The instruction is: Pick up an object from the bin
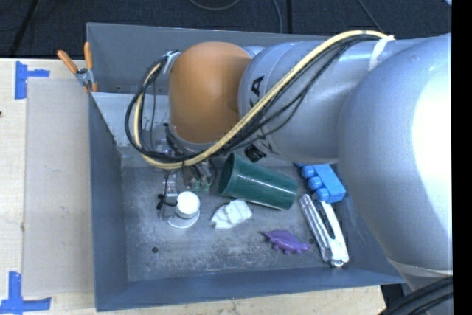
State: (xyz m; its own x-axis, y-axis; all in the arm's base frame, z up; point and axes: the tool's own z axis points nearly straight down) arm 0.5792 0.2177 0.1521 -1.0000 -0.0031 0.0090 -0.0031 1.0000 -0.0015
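Note:
My gripper [169, 194] hangs below the orange wrist cover at the left middle of the bin floor. Right beside its tip stands a small round thing with a white cap [185, 206], touching or nearly touching it. A dark green cup [257, 185] lies on its side just to the right, its mouth turned towards the gripper. A crumpled white lump [231, 214] rests in front of the cup.
A purple toy figure [287, 241] lies near the front wall. A silver and white hand tool [325, 228] stretches along the right side, and a blue toy brick [324, 181] sits behind it. The arm covers the back right of the bin.

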